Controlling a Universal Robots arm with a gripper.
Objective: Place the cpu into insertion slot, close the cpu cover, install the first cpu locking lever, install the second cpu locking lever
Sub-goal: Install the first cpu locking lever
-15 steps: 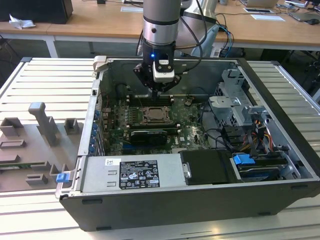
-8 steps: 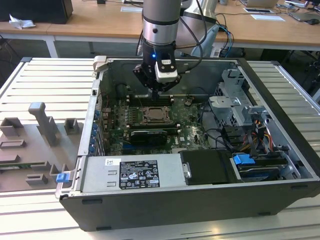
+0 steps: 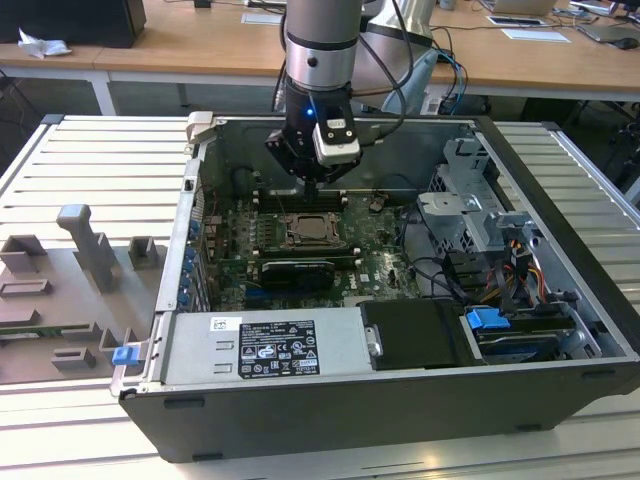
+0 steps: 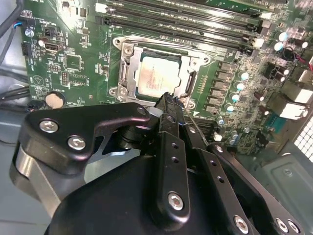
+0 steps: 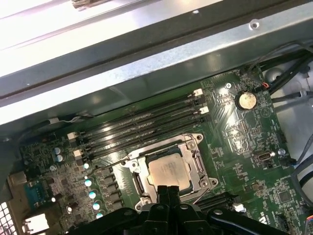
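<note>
Gripper [image 4: 168, 98] pinched fully closed, nothing held, tips poised just over one rim of the cpu cover [image 4: 198, 63]. Cpu [image 4: 156, 76] seated flat in the insertion slot [image 3: 305, 230], cover down around it. Exterior view: tool above slot, apart from it. Second wrist view: tip-to-frame alignment.

Robotics lab, seen from above: an industrial robot arm [image 3: 320, 50] hangs its gripper [image 3: 312, 186] inside an opened desktop computer case [image 3: 300, 400]. The case lies on a slatted aluminium workbench [image 3: 90, 150] beside grey moulded fixtures [image 3: 85, 240]. Behind it, wooden desks [image 3: 200, 45] carry loose papers [image 3: 262, 17], and bundled cables [image 3: 458, 78] trail near the arm.
</note>
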